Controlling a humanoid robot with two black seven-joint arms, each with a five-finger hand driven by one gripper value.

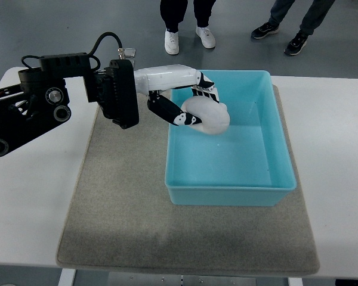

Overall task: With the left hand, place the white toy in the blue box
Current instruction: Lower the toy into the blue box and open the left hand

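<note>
The left hand is clamped on the white toy, holding it above the blue box's left part; carrying it further in, lowering it and letting go are left.

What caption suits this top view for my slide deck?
Left hand holds the white toy over the blue box on a grey mat.

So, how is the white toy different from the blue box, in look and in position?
The white toy is rounded and smooth; the blue box is rectangular with straight walls. The toy is much smaller than the box and fits inside its outline. The toy is gripped by the left hand over the box's left part, while the box rests on the grey mat. Both are plain, single-coloured things.
</note>
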